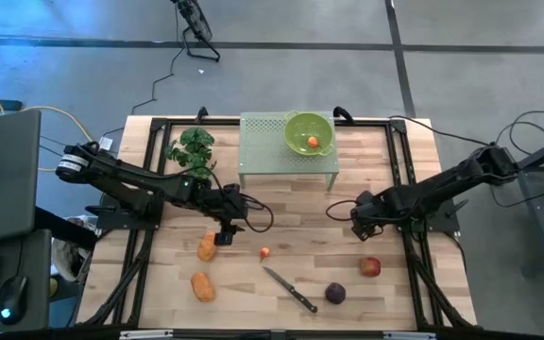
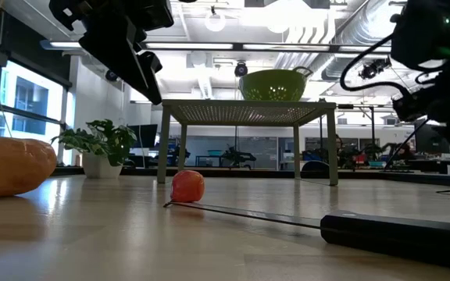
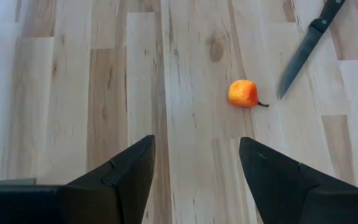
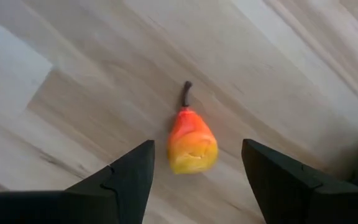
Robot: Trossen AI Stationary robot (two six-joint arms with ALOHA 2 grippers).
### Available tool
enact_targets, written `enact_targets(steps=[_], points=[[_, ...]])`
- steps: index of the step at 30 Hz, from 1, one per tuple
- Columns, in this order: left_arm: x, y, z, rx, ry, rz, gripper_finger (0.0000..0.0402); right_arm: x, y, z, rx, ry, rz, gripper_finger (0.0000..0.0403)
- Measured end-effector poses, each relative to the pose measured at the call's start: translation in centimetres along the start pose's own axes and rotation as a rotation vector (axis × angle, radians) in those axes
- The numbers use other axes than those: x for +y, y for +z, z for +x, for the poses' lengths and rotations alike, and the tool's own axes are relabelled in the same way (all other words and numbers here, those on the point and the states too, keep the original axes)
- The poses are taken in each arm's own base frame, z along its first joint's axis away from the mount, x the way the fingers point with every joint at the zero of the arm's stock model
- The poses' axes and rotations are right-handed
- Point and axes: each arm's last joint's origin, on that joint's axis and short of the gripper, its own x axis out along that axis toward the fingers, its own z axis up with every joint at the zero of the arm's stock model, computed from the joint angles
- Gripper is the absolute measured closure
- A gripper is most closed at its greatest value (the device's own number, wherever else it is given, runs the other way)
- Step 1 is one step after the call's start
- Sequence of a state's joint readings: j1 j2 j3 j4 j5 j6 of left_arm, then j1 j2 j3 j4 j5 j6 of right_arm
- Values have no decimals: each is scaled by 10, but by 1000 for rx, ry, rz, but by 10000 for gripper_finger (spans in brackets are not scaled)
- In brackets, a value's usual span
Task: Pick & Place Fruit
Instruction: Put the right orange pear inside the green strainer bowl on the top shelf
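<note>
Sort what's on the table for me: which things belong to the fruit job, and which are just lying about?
Job: orange oblong piece by the open left gripper; second orange oblong piece; tiny red-orange fruit; red apple; dark purple fruit; pear-shaped fruit under the open right gripper; green bowl, likely the target.
Lying about: knife; leafy bunch.

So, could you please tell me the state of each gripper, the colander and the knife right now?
Left gripper: open, empty.
Right gripper: open, above a red-yellow pear-shaped fruit lying on the wooden table, not gripping it.
Green colander bowl: upright on the perforated stand, one orange fruit inside.
Black-handled knife: lying flat on the table.
</note>
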State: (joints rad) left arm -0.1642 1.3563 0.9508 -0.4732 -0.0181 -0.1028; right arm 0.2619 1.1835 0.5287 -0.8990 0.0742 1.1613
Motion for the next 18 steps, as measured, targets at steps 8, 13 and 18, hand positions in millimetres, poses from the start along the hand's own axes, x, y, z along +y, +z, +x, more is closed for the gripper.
enact_targets(steps=[8,13,18], points=[[0,0,0,-1,0,0,171,-5,-3,11,-6,-1,21,175],[0,0,0,-2,1,0,172,-4,-3,13,-6,9,21,216],[0,0,0,-1,1,0,172,-4,-3,13,-8,8,19,281]])
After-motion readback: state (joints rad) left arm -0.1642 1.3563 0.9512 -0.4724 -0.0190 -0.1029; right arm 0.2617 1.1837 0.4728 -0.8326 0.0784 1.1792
